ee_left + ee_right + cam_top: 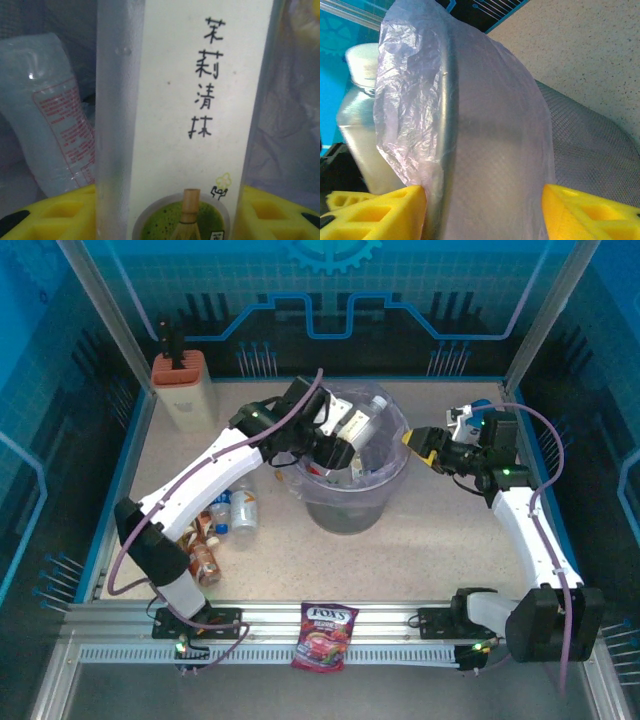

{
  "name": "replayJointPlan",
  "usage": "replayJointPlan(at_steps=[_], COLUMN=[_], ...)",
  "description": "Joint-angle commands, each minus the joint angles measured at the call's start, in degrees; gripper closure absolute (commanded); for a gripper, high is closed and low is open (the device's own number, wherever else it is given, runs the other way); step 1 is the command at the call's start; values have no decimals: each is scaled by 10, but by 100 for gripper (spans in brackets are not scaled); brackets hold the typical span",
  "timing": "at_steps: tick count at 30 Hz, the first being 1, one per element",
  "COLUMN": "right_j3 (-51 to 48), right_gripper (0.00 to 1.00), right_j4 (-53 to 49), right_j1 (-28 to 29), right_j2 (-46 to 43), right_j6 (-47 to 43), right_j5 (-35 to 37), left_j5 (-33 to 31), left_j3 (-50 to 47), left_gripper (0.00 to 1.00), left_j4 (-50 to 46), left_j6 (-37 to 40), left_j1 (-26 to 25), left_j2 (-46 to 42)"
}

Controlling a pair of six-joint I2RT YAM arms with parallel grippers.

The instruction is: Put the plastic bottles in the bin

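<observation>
Top external view: you have the bin (345,510) in the middle of the table (450,550); several loose bottles (222,525) lie clustered to the left of the bin, not yet moved

Done so far: a clear bottle (50,115) with red print appears to lie inside the bin already; how many more are under it you cannot tell

In hand: your left gripper (345,435) is clamped on a tall frosted bottle (185,100), which hangs over the bin's mouth; by my judgement it only needs letting go

Right gripper (482,210): its yellow jaws stand apart on either side of the bin's right rim; whether they pinch the rim yet you cannot tell

Left to do: by my reckoning well under half is done; the cluster to the left of the bin is all waiting

Frosted bottle: flat-sided, translucent plastic; smooth white label with dark handwritten-style characters and a green tea bowl; white cap

Clear bottle: thin crinkled plastic; likely to dent under a firm squeeze

Liner (420,90): filmy purplish bag, wrinkled, draped over the rim; probably slippery

Bin wall: round, grey, finely textured outside; looks rigid
</observation>
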Motion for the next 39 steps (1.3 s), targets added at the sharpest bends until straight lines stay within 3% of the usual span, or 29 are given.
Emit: replayJointPlan(at_steps=[1,14,23,27,35,39], right_j3=[13,7,4,1,-1,3], right_gripper=[37,39,39,39,39,39], right_j4=[5,17,20,22,27,28], right_j1=[1,-2,-1,0,0,1], right_j2=[2,4,0,-3,3,5], right_j6=[-9,-1,2,3,5,5], right_j5=[17,15,15,17,16,12], left_j5=[20,22,29,26,-56,-39], left_j3=[-16,-47,-22,-4,-33,-106], left_gripper=[84,69,16,1,1,4], left_j4=[-6,4,8,9,44,63], left_j6=[42,75,65,61,12,-54], left_j1=[-4,-4,-4,-4,12,122], left_j2=[2,50,20,-11,-157,-242])
